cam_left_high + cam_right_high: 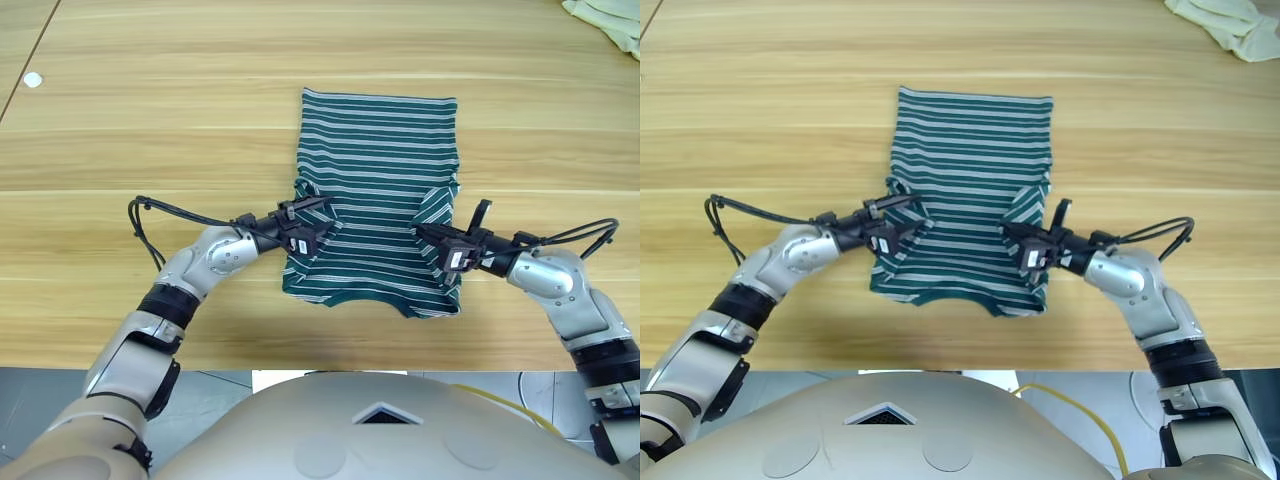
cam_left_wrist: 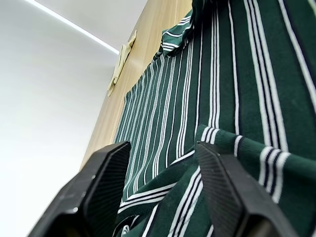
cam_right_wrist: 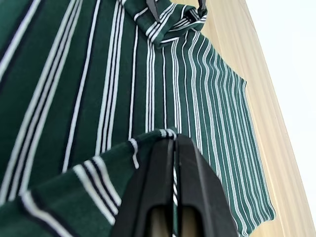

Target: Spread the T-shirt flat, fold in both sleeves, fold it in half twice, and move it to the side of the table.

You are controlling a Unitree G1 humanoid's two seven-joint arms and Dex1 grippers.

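The green, white-striped T-shirt (image 1: 380,170) lies on the wooden worktop (image 1: 150,130), about midway between its left and right edges and closer to the near edge than the far one. The neckline end points to the near edge and the straight hem to the far edge. Both sleeves are turned in over the body, so the shirt forms a narrow upright strip, a little rumpled where the sleeves lie.

The left fingers (image 2: 106,182) sit at the shirt's left side, beside the folded-in sleeve. They stand well apart, with a raised fold of striped cloth in the gap, and do not clamp it.

The right fingers (image 3: 158,192) are at the shirt's right side, by the other folded sleeve. They are pressed together with a ridge of the striped fabric pinched between them.

A pale crumpled cloth (image 1: 605,25) lies at the far right corner of the worktop, well apart from the shirt. A small white round thing (image 1: 33,79) rests near the left edge.
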